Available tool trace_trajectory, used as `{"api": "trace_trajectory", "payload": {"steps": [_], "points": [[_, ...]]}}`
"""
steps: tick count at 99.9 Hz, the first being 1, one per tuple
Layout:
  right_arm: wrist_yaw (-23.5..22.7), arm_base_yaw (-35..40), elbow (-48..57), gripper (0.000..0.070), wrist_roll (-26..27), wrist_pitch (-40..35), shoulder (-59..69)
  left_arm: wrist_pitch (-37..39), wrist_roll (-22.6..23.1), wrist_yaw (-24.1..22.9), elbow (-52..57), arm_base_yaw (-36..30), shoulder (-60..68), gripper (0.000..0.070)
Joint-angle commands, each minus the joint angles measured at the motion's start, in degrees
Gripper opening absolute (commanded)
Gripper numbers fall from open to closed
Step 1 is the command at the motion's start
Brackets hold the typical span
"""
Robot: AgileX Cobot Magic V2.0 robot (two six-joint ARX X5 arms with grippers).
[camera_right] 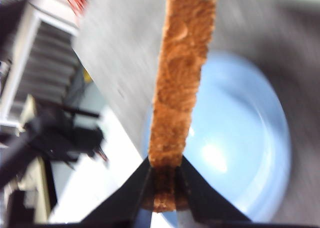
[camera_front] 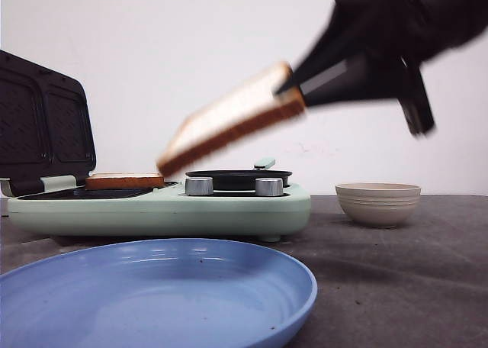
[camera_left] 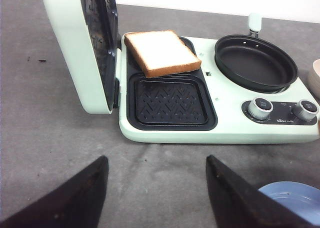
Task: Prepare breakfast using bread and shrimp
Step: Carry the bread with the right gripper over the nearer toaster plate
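Note:
One bread slice [camera_front: 229,119] hangs tilted in the air over the blue plate, in front of the mint-green breakfast maker [camera_front: 152,207], pinched by its brown crust [camera_right: 177,88] in my right gripper [camera_right: 166,185], which is shut on it. A second bread slice [camera_left: 161,52] lies on the far grill plate of the maker, also seen in the front view [camera_front: 124,181]. The near grill plate [camera_left: 171,100] is bare. My left gripper [camera_left: 156,160] stands open low over the grey table in front of the maker, holding nothing. No shrimp is in view.
A blue plate [camera_front: 152,294] sits at the table's front, below the held slice [camera_right: 240,143]. A beige ribbed bowl [camera_front: 378,203] stands right of the maker. The maker's lid [camera_left: 80,43] stands open; its round black pan [camera_left: 255,62] and two knobs [camera_left: 260,108] are on its right.

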Motion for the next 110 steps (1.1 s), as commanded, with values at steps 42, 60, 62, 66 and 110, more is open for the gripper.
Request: {"api": "trace_trajectory", "payload": {"steps": [42,60,62,66,110], "points": [[2.8,0.6,18.4,0.0003,2.6,0.2,6.7,1.9,1.0,-1.9,0.3,0.0,0.1,0.0312],[2.8,1.2,25.0,0.0003,2.4,0.2,14.7,1.8,1.2,-2.0,0.3,0.0,0.1,0.0312],[2.8,1.2,25.8,0.0003,2.3,0.2,15.7,1.8,1.2,-2.0,0.3,0.0,0.1,0.0312],[2.8,1.3,27.4,0.0003,2.3,0.2,17.7,1.8,1.2,-2.0,0.3,0.0,0.1,0.0312],[2.8,4.6,45.4,0.0003,3.0,0.2,41.2,1.8,1.2,-2.8,0.3,0.0,0.1,0.0312]]}}
